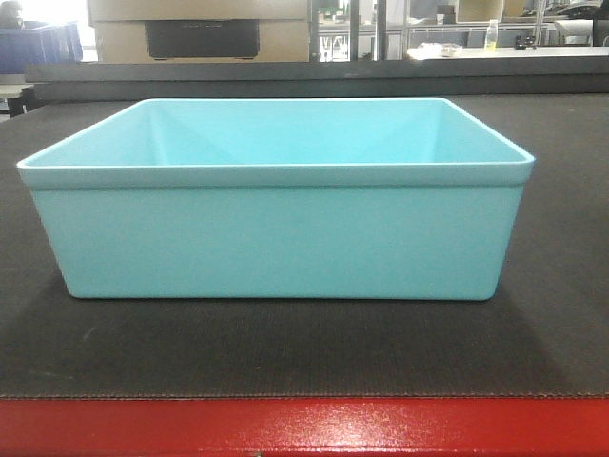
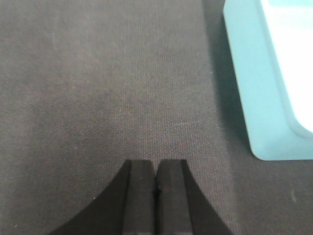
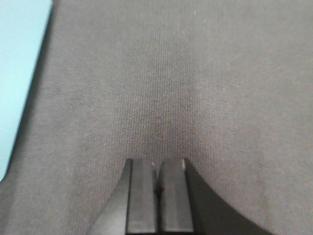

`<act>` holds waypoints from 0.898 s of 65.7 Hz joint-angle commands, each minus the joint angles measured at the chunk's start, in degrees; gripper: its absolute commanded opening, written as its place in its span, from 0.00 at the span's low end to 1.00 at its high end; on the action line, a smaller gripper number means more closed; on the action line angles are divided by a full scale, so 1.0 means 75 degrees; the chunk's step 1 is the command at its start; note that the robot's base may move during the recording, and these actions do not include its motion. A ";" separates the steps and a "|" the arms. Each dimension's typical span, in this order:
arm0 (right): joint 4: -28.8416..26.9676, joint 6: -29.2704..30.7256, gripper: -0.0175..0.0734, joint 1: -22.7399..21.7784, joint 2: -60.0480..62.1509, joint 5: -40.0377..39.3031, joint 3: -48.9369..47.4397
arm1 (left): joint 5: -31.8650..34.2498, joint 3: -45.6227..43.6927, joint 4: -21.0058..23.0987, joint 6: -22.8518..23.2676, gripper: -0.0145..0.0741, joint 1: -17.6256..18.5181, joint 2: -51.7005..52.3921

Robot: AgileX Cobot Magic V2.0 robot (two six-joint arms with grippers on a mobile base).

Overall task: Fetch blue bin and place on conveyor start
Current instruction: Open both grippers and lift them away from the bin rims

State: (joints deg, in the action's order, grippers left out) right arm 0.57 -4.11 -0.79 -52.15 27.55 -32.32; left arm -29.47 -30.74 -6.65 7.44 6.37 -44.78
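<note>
Front-facing view: the blue bin (image 1: 276,205) was found set on the conveyor start (image 1: 533,333). Both jaws were clenched empty, bin beside each. Placement judged complete; only withdrawal remained.

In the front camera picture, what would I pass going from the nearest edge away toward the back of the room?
Glossy red front edge → dark belt of the conveyor start → blue bin sitting on that belt → more belt behind it → cardboard box and a small yellowish bottle in the background.
</note>
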 commanded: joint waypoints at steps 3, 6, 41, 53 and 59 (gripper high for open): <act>0.0107 0.0063 0.01 -0.0020 0.1286 -0.0547 0.0572 | 0.0257 0.0368 0.0053 -0.0027 0.04 -0.0020 0.1300; 0.0107 0.0063 0.01 -0.0020 0.1872 -0.0544 0.0707 | 0.0243 0.0406 0.0053 -0.0027 0.04 -0.0020 0.1750; 0.0107 0.0549 0.01 -0.0020 0.6192 -0.0544 0.0811 | 0.0215 0.0424 0.0053 -0.0027 0.04 -0.0020 0.5240; 0.0107 0.0549 0.01 -0.0020 0.6199 -0.0544 0.0811 | 0.0230 0.0424 0.0053 -0.0027 0.04 -0.0020 0.5299; 0.0107 0.0549 0.01 -0.0020 0.6199 -0.0544 0.0811 | 0.0247 0.0424 0.0053 -0.0027 0.04 -0.0020 0.5299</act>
State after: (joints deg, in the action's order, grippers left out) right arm 0.70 -0.56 -0.79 -5.76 24.55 -26.25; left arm -28.99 -27.74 -6.65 7.44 6.37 -5.16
